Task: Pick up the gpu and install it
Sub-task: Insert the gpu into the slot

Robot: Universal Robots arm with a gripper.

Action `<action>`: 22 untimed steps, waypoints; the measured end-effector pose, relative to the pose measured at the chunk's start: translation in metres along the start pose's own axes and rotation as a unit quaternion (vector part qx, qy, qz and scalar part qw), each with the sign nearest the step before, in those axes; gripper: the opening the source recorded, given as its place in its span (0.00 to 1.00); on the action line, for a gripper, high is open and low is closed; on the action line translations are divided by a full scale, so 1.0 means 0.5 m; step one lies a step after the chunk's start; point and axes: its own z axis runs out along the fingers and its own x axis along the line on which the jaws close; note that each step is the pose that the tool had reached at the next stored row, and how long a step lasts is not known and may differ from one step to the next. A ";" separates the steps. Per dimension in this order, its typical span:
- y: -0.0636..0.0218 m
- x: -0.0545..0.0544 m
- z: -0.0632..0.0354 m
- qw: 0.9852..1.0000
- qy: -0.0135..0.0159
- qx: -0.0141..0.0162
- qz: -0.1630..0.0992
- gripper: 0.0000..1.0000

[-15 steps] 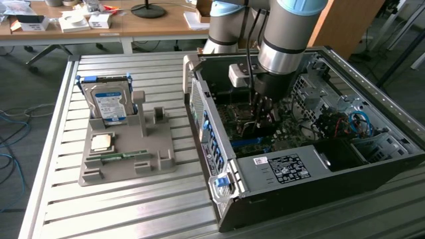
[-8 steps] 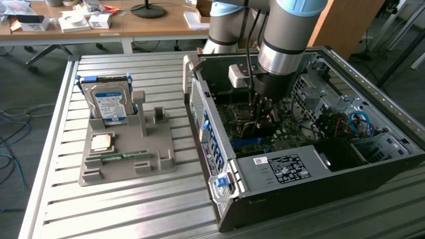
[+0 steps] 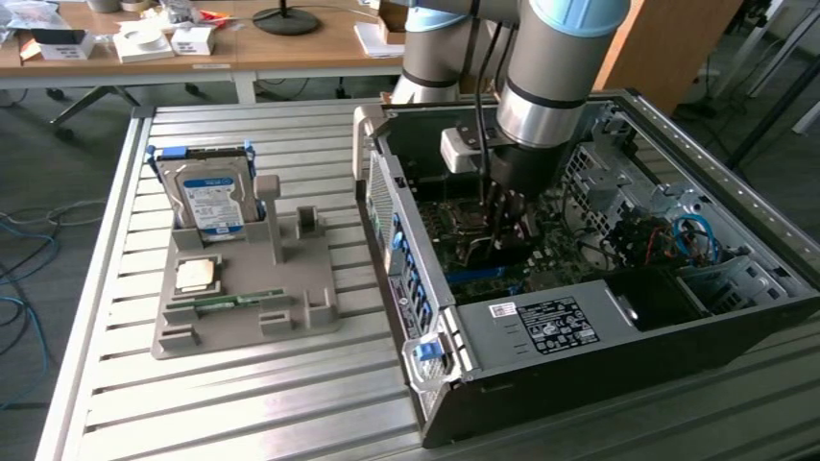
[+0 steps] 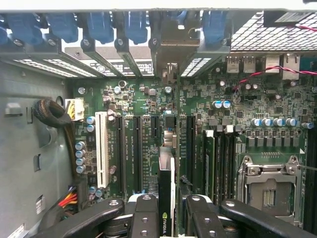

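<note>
I see the gripper [image 4: 169,210] clamped on the gpu [image 4: 166,186], the card edge-on inside the computer case [image 3: 539,327], right over the motherboard [image 4: 277,99] slots.

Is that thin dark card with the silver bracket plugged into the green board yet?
Cannot tell. The thin dark card stands on edge, clamped by the gripper, over the slots of the green motherboard.

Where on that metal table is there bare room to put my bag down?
The slatted table is bare below the grey holder, toward the exterior view's bottom edge, and beyond the hard drive. Inside the computer case it is crowded: the gripper holds the gpu over the motherboard.
</note>
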 end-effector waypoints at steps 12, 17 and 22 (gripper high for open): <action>0.002 -0.002 0.004 1.000 0.000 0.000 -0.001 0.26; 0.003 -0.003 0.004 1.000 0.000 0.001 -0.003 0.26; 0.003 -0.003 0.004 1.000 0.000 0.001 -0.005 0.26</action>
